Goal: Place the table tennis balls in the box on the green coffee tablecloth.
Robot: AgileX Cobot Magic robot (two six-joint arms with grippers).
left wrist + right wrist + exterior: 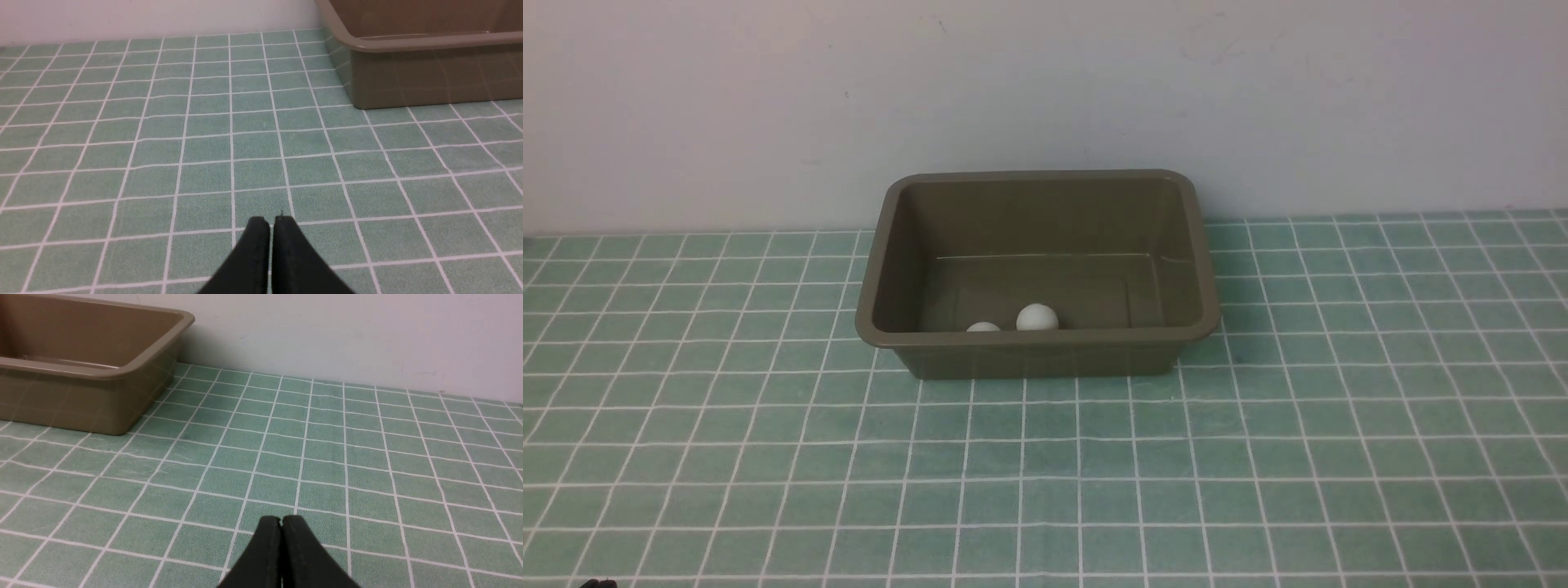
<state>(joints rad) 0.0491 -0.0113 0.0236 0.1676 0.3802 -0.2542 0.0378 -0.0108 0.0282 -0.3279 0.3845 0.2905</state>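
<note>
Two white table tennis balls lie inside the olive-brown box [1045, 347], against its near wall. One ball [1037, 318] shows almost whole. The other ball [983, 327] peeks just over the rim, to its left. The box stands on the green coffee tablecloth [1045, 474] near the back wall. My left gripper [271, 222] is shut with nothing in it, low over the cloth, with the box [429, 73] ahead. My right gripper [281, 520] is shut and empty too, with the box [81, 396] ahead. In the front view only a dark speck of an arm shows at the bottom left edge.
A plain pale wall [1045, 98] rises right behind the box. The checked cloth runs on to both sides and toward me.
</note>
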